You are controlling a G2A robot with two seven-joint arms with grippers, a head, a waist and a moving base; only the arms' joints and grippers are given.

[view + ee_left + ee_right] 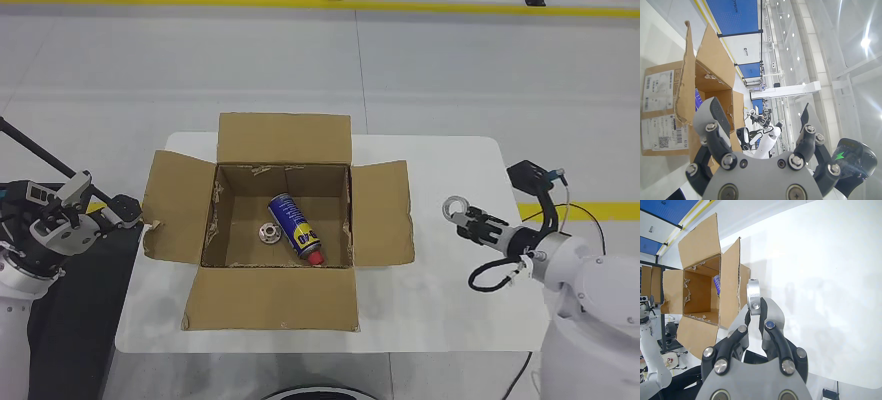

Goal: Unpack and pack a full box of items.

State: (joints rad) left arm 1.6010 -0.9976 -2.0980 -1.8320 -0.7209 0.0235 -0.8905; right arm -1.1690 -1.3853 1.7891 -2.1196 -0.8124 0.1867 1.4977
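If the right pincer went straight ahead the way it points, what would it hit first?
Probably the cardboard box's near flap, with the metal ring in the right pincer touching first; height is unclear.

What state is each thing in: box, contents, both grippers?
Cardboard box: open, four flaps folded out.
Spray can: lying on its side in the box.
Small metal fitting: lying on the box floor beside the can.
Metal collar: gripped, outside the box.
Right gripper: shut on the metal collar.
Left gripper: open, empty.
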